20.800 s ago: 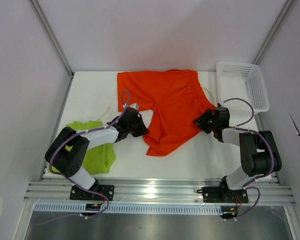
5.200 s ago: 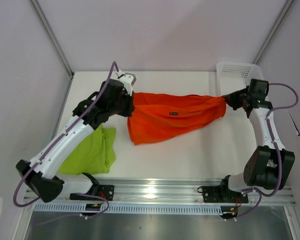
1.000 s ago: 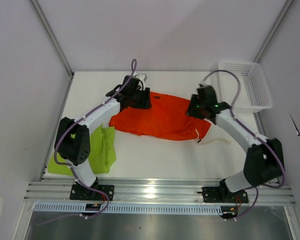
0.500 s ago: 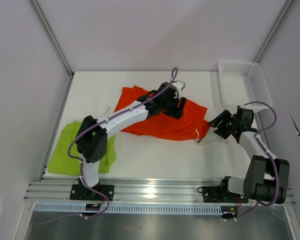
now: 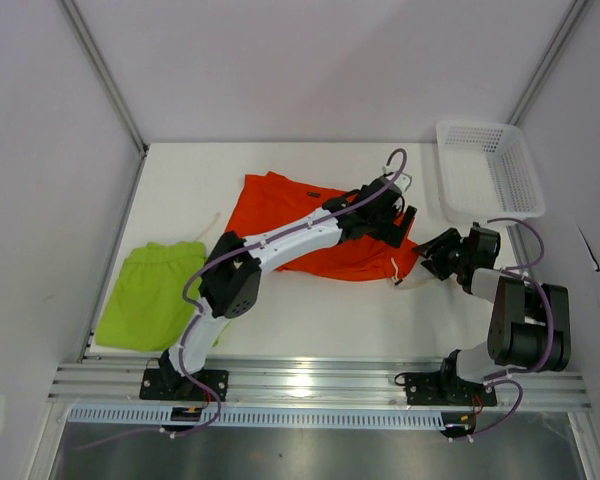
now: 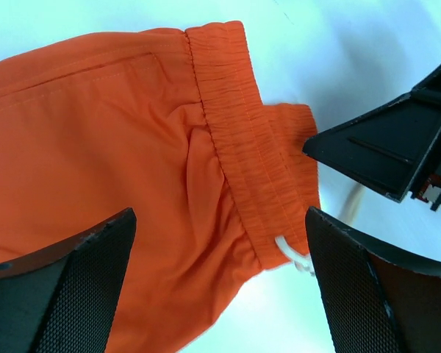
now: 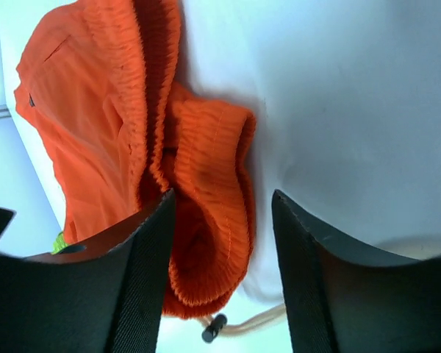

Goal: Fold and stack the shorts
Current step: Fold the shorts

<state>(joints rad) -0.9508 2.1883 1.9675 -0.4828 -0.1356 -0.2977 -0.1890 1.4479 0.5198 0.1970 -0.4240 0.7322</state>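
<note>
The orange-red shorts (image 5: 310,225) lie folded in a flat band across the middle of the table, waistband (image 6: 242,154) at the right end. My left gripper (image 5: 404,218) hovers over that end, open wide, with nothing between its fingers (image 6: 81,294). My right gripper (image 5: 432,255) sits low just right of the shorts, open. The bunched waistband corner (image 7: 206,220) lies between its fingers (image 7: 136,279) without being pinched. The pale drawstring (image 7: 264,320) trails out beside it. The lime green shorts (image 5: 150,305) rest at the near left.
A white mesh basket (image 5: 490,130) stands at the far right corner. The left arm (image 5: 280,240) stretches diagonally over the orange shorts. My two grippers are close together near the table's right side.
The left gripper swept rightward along the orange shorts to their right end and opened wide. The right gripper is still low at the shorts' right end.
</note>
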